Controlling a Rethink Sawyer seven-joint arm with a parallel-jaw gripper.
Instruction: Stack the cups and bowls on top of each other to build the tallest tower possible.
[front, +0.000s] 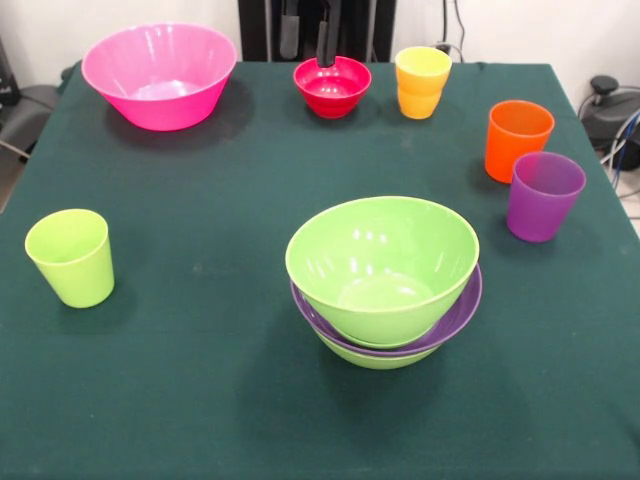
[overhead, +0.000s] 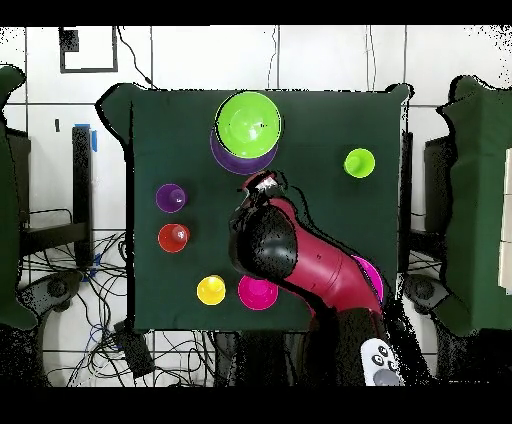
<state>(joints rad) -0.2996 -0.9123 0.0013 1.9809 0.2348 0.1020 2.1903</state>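
- Gripper (front: 327, 45) is showing only as dark tips at the far table edge in the front view, hanging over the small red bowl (front: 332, 85); its fingers are spread wide, and the arm (overhead: 300, 255) is hiding it from above.
- Tower (front: 385, 275) is standing near the middle of the table: a lime green bowl (front: 383, 262) is nesting in the wide purple bowl (front: 455, 315), with another green rim (front: 372, 358) showing beneath.
- Large pink bowl (front: 160, 75) is sitting apart at a far corner; the lime green cup (front: 70, 257), yellow-orange cup (front: 421, 82), orange cup (front: 516, 138) and purple cup (front: 541, 195) are all standing loose and upright.
- Judgement: the step in hand is appearing to be a pick of the red bowl.
- Recommendation: grip one wall at the rim, lift straight up before travelling, and keep clear of the yellow-orange cup nearby.
- Risk: glossy plastic is likely slipping under a shallow pinch; release centred and low over the green bowl.
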